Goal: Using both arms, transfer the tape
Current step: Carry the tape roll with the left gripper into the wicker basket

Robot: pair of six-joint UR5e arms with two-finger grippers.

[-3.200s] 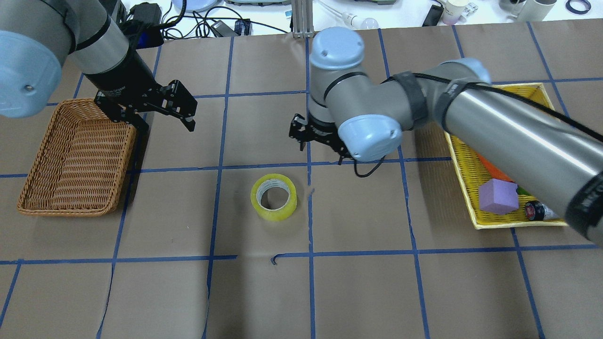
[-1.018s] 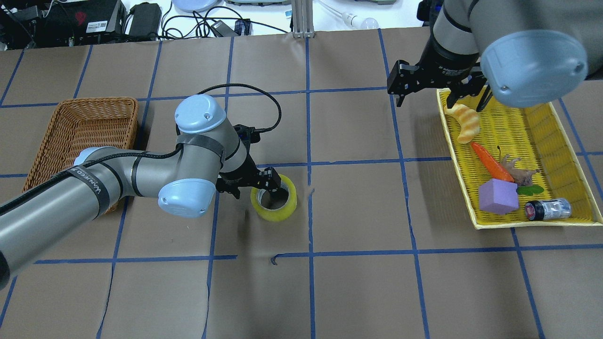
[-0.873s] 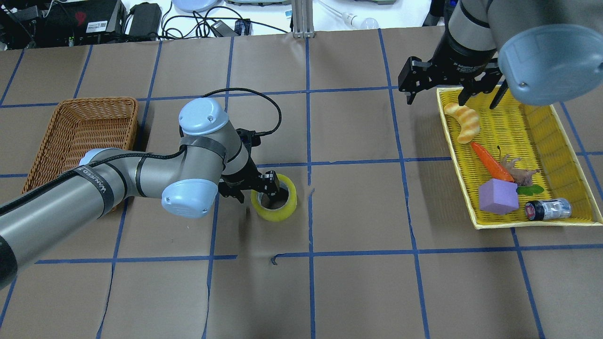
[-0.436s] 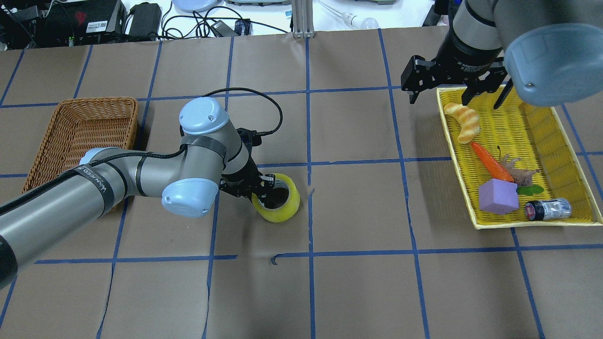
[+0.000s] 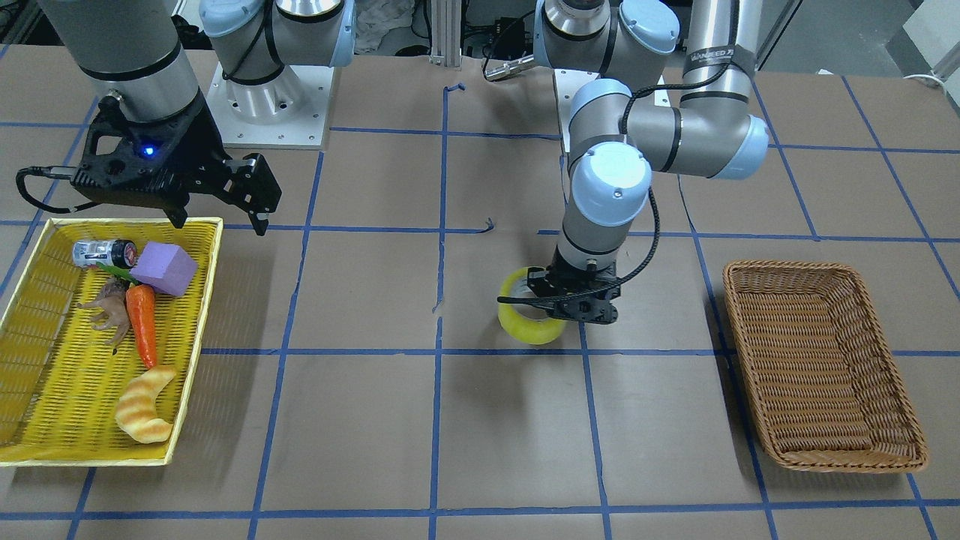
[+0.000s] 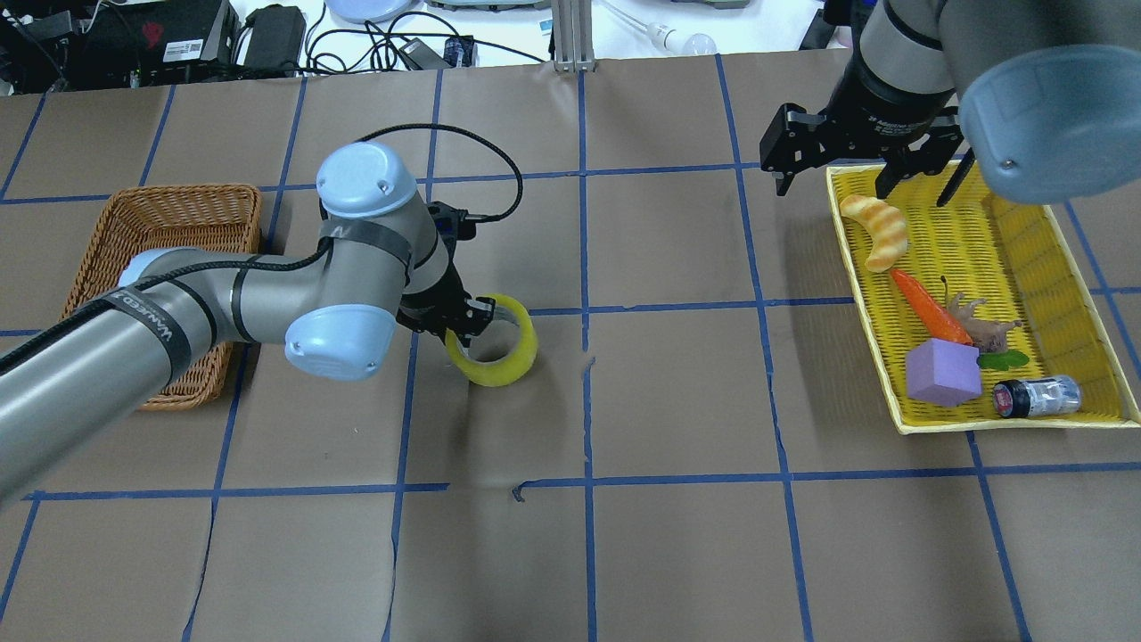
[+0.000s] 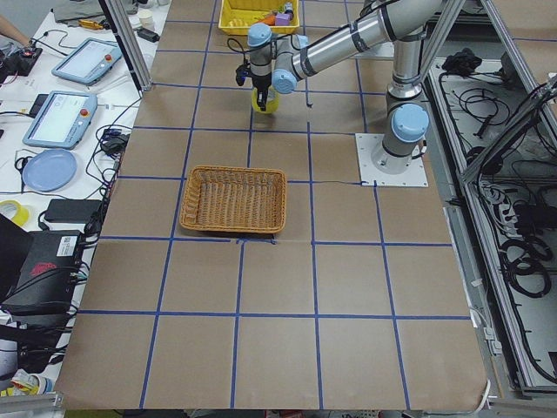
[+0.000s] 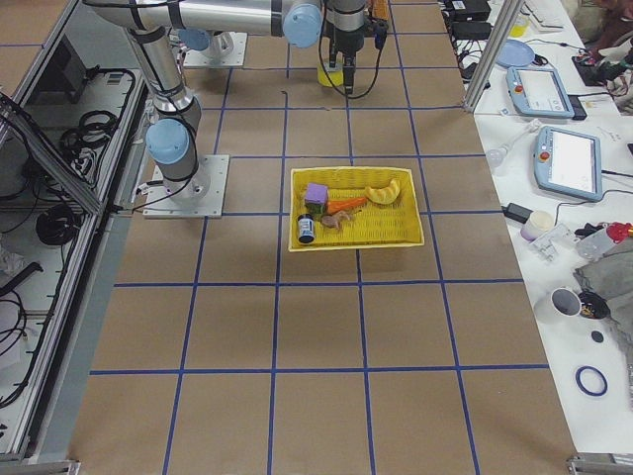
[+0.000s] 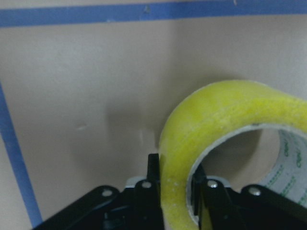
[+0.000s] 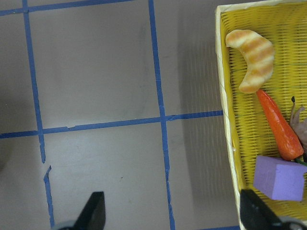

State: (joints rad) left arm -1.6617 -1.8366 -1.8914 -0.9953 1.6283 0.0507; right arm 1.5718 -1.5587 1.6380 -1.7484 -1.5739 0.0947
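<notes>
While the basket [image 6: 160,234] is sitting at the table's left, the left gripper [image 6: 465,323] just right of it is pinching the tape [image 6: 492,373], its fingers [image 9: 152,173] clamping tight on the roll's wall, one outside and one inside the core. The tape is hanging tilted just above the paper near the table's middle, between basket and tray [image 6: 1012,259]. Further right, the right gripper [image 6: 863,181] is hovering wide open, holding nothing, over the tray's far left corner.
</notes>
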